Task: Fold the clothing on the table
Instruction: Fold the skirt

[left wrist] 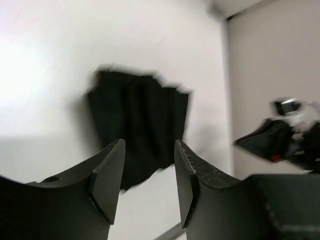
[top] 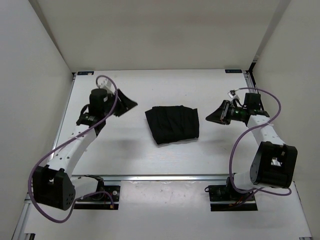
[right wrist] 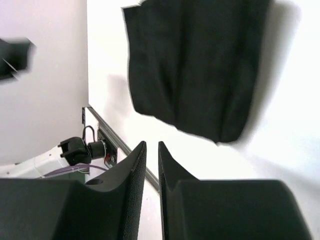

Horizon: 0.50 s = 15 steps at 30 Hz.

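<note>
1. At the desk [top: 125,155] centre, black clothing [top: 172,125] lies in a compact, roughly square bundle.
2. Left gripper [top: 122,104] hangs left of it, well apart, jaws partly open and empty.
3. Right gripper [top: 215,117] hangs near its right edge, not touching, jaws narrowed to an empty slit.

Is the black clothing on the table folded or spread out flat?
Folded. The clothing lies on the table as a compact, roughly square bundle, with overlapping layers visible.

Plain white walls [top: 160,30] stand on three sides.
</note>
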### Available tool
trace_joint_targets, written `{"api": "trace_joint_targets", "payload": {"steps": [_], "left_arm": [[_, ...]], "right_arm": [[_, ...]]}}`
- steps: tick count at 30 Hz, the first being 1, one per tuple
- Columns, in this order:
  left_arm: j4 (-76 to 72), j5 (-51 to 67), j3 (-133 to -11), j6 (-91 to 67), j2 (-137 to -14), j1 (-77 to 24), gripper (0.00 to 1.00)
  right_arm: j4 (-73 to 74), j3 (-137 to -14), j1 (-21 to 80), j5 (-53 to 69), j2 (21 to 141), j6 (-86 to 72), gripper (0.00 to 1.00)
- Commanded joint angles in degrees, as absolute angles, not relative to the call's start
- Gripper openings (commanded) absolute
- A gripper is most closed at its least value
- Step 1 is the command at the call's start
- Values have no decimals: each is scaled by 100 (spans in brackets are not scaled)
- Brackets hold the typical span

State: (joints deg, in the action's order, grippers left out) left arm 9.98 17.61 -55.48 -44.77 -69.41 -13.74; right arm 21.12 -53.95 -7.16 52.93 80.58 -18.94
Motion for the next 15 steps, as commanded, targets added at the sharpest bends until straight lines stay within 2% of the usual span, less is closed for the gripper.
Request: {"api": "trace_joint_targets", "payload": {"steps": [1, 6, 10, 12, 15], "left_arm": [[2696, 1180, -4967, -3868, -6690, -1713, 54], [2900, 1072, -4142, -3928, -5837, -1741, 54], [3022, 1563, -3648, -3877, -4993, -987, 53], [3251, 1915, -3604, -3701, -4843, -521, 48], [3577, 1794, -3604, -3375, -4808, -482, 50]], "right_arm": [[2373, -5063, -975, 5405, 7858, -1741, 20], [2373, -4957, -1283, 5264, 7849, -1758, 21], [2399, -4869, -1415, 5238, 7910, -1784, 22], [2347, -4799, -1441, 5247, 7884, -1810, 23], [2408, -4764, -1276, 5116, 7928, -1820, 24]]}}
